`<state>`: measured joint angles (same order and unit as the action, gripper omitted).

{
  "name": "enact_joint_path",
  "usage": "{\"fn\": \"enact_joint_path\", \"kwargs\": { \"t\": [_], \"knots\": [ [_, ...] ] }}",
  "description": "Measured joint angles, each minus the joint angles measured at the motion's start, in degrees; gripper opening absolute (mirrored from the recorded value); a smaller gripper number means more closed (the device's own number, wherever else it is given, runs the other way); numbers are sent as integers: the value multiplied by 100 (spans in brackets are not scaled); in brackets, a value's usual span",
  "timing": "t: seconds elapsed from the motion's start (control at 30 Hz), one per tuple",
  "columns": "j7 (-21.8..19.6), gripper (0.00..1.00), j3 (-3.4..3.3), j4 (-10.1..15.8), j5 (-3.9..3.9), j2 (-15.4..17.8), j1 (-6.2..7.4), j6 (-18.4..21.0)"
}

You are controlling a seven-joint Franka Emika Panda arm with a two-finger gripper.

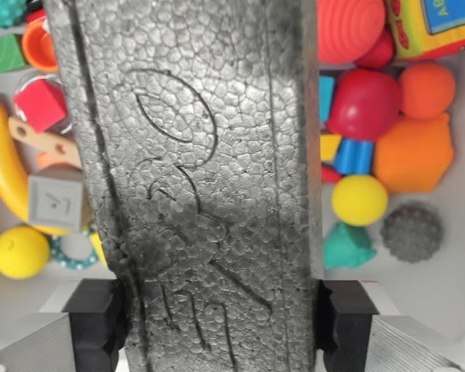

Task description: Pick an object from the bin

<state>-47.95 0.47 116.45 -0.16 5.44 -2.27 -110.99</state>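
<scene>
A large grey foam block is being held upright through the middle of the wrist view, filling it from top to bottom. The block is being clamped at its lower end by the gripper, with 1 black finger pressed against its left side and 1 against its right; the jaws are closed on the foam. Stamped symbols are being shown on the block's pebbled face.

Behind the block, the white bin is being seen with toys scattered across its floor. At the wrist view's right, an orange many-sided block is lying beside a dark red rounded toy, with a ridged red-orange ball and a cloth cube above them. A smaller orange ball, a yellow ball, a grey bumpy ball, a teal shape and a blue cylinder are also being shown there.

At the wrist view's left, a yellow banana is curving past a grey cube, a red cube and another yellow ball.
</scene>
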Motion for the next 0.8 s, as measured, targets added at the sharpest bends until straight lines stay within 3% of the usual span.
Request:
{"fn": "enact_joint_path", "kwargs": {
  "t": [0.8],
  "knots": [
    [0, 0, 0, -133, 0, 18, 0, 161]
  ]
}}
